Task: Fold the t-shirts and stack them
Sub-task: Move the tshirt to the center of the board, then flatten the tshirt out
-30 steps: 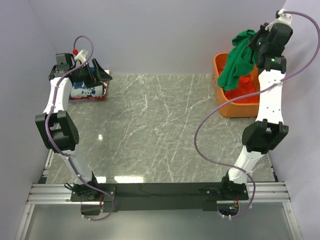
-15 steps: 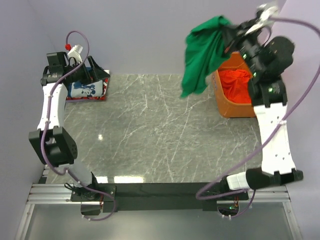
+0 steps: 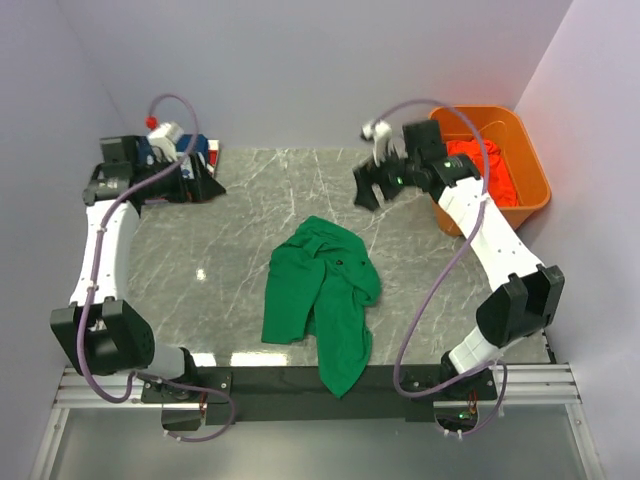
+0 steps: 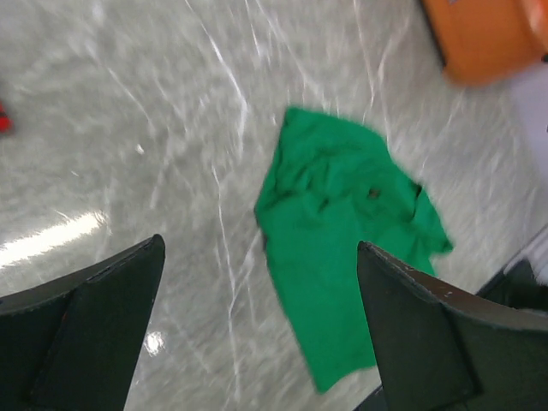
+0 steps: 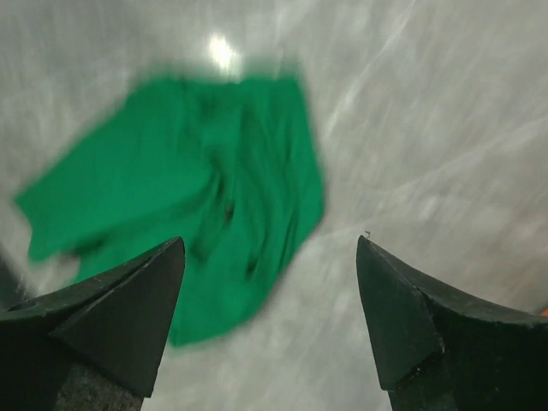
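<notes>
A bright green t-shirt [image 3: 318, 290] lies crumpled in the middle of the table, one end hanging over the near edge. It also shows in the left wrist view [image 4: 342, 223] and, blurred, in the right wrist view [image 5: 188, 197]. My right gripper [image 3: 372, 185] hovers open above the table, behind and to the right of the green t-shirt, with nothing between its fingers [image 5: 270, 242]. A red t-shirt [image 3: 483, 168] lies bunched in the orange bin [image 3: 520, 135]. My left gripper [image 3: 200, 178] is open and empty [image 4: 261, 248] at the far left, beside a dark blue and red cloth pile [image 3: 205, 150].
The orange bin [image 4: 479, 34] stands at the back right corner, against the right wall. The cloth pile sits at the back left corner, mostly hidden by my left arm. Walls close in the table on three sides.
My right gripper swung the green t-shirt out of the bin toward the left, opened and let it go. The shirt now lies on the table. My left arm shifted slightly.
</notes>
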Robot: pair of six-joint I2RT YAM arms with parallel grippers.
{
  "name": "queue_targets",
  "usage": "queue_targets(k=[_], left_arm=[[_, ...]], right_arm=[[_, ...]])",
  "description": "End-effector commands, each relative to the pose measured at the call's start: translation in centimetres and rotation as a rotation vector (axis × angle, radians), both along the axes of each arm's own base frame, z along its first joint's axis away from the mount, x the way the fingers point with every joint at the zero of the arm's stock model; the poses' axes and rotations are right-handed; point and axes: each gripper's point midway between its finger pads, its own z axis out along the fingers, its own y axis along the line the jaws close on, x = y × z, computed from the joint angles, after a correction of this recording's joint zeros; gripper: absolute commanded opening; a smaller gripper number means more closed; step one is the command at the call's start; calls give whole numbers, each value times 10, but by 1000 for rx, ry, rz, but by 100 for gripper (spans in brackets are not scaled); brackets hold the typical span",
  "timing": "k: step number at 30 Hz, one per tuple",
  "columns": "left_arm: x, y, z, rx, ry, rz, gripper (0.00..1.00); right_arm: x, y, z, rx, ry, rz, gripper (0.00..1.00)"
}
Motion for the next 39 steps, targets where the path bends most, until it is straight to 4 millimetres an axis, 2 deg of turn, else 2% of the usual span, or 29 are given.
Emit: queue_targets(k=[1,2,3,4,5,6,7,8,10,11,13,14,15,17,18,20,24,25,26,27,28,29,32,33,36,37,38,39], left_arm=[[-28,-24,-28,140,-15,-169,99],[-36,-41,-33,187,-40,-239,97],[-44,-42,-54,204,-4,-256,95],[-50,-52,-66,235,1,-295,93],[-53,-67,-73,259,-23,-347,88],[-59,-71,-92,274,9,-368,84],[-61,-77,-100,285,17,-391,81],[-64,-88,-109,310,22,-431,73],[-64,-98,-134,330,78,-461,68],[-68,-105,-153,342,131,-492,67],[-75,-114,-172,346,186,-525,68],[-80,-121,-180,354,203,-551,70],[-82,-119,-198,394,240,-541,72],[-80,-126,-213,423,243,-538,74],[-76,-121,-221,468,249,-510,75],[-68,-124,-234,489,263,-480,75],[-54,-123,-250,514,300,-417,72],[-53,-124,-252,513,305,-414,69],[-52,-126,-257,521,309,-417,62],[-49,-126,-259,529,307,-410,57],[-47,-123,-261,544,309,-397,51],[-44,-121,-263,561,307,-389,36],[-40,-106,-261,589,317,-372,1],[-46,-98,-262,591,347,-375,1],[-57,-78,-254,601,345,-396,1],[-62,-70,-253,624,333,-416,1],[-69,-59,-249,644,327,-414,1],[-73,-53,-247,661,321,-416,1]], right_arm=[[-66,-29,-42,-53,218,31,86],[-82,-35,-67,-59,288,12,84],[-89,-37,-79,-58,314,1,81],[-96,-40,-89,-48,343,-17,80],[-107,-44,-109,-58,372,-30,79],[-110,-46,-117,-60,386,-46,77],[-113,-48,-126,-61,403,-60,76],[-117,-50,-142,-58,446,-92,75],[-119,-50,-154,-40,502,-119,73],[-119,-49,-164,-37,542,-126,73],[-118,-43,-170,-6,596,-142,72],[-117,-42,-180,-5,636,-150,72],[-117,-37,-179,19,661,-140,72],[-112,-31,-185,46,699,-157,73],[-110,-29,-187,53,711,-161,74],[-103,-23,-194,62,748,-166,75],[-95,-19,-210,47,834,-178,74],[-94,-18,-212,44,845,-169,71],[-94,-17,-215,40,866,-163,66],[-92,-17,-214,36,866,-161,55],[-90,-19,-215,30,860,-155,50],[-87,-22,-213,18,857,-161,40],[-69,-33,-202,10,807,-177,31],[-61,-38,-199,1,785,-192,25],[-32,-51,-187,-21,710,-219,18],[-25,-52,-186,-34,690,-217,17],[-13,-52,-180,-40,661,-214,9],[-8,-51,-177,-45,643,-210,9]])
